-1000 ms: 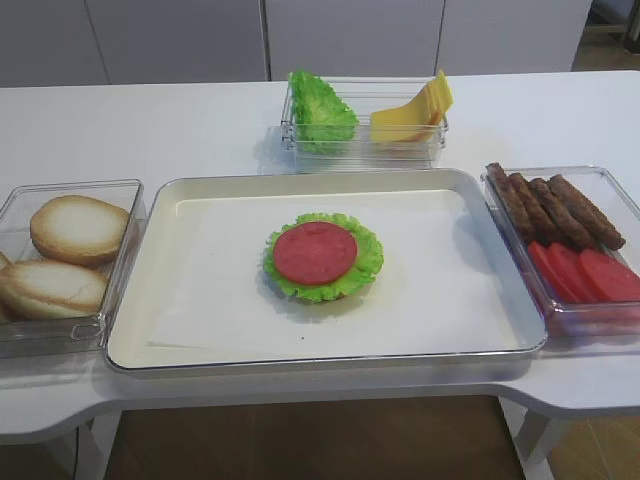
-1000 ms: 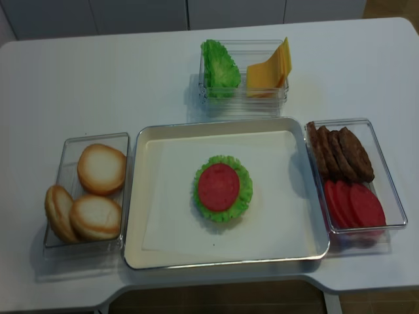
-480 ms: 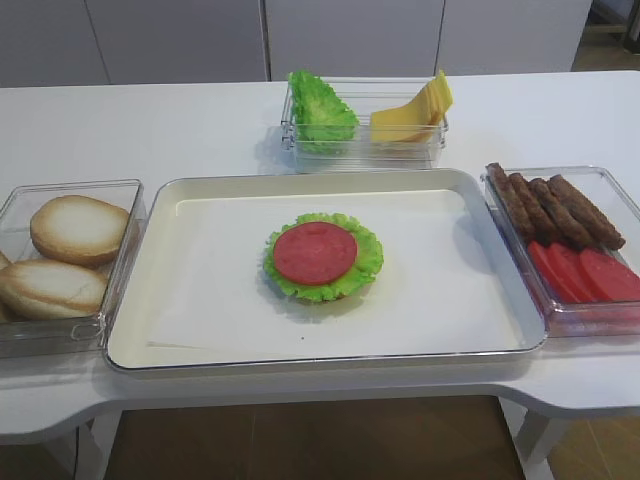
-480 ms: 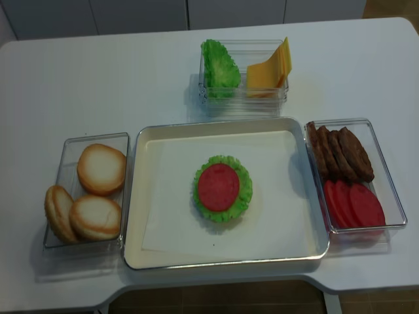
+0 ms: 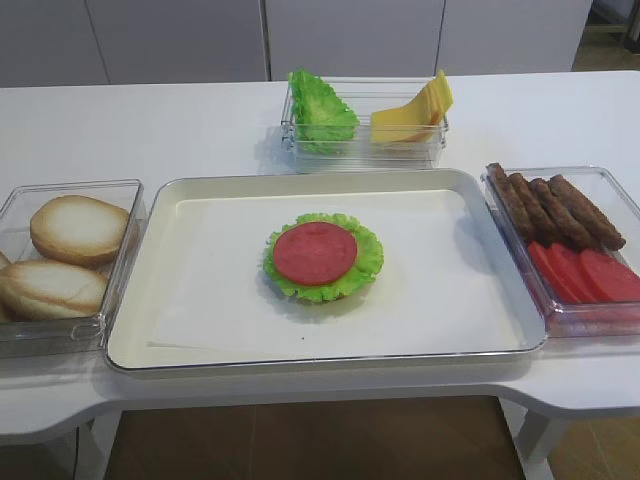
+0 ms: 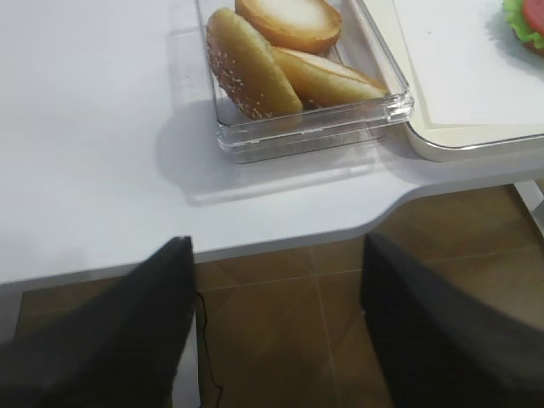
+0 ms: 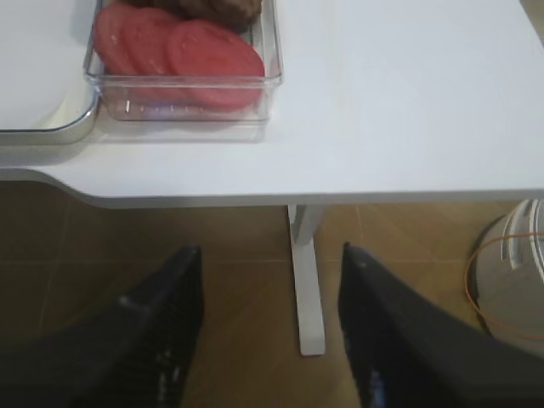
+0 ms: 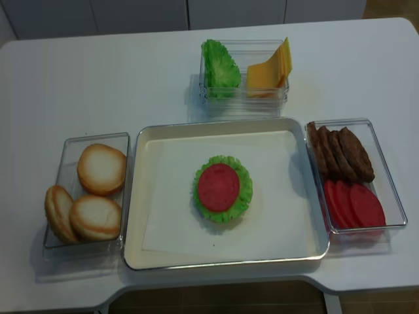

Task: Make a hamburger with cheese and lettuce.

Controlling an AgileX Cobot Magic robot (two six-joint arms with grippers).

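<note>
The hamburger (image 5: 322, 257) (image 8: 222, 188), a frilly green leaf with a red disc on top, sits in the middle of the white tray (image 5: 200, 330) (image 8: 157, 248). Spare lettuce (image 5: 320, 110) (image 8: 220, 67) and cheese (image 5: 412, 108) (image 8: 270, 67) slices stand in a clear bin at the back. Neither gripper shows in the high views. My right gripper (image 7: 270, 255) hangs open and empty out past the table's front right edge. Off the front left edge, my left gripper (image 6: 276, 246) is open with nothing between its fingers.
A clear bin of bun halves (image 5: 65, 250) (image 6: 289, 51) (image 8: 91, 196) stands left of the tray. A clear bin with brown patties (image 5: 555, 210) (image 8: 340, 154) and red slices (image 5: 590, 272) (image 7: 178, 51) (image 8: 357, 204) stands on the right. A table leg (image 7: 308, 280) is under the right gripper.
</note>
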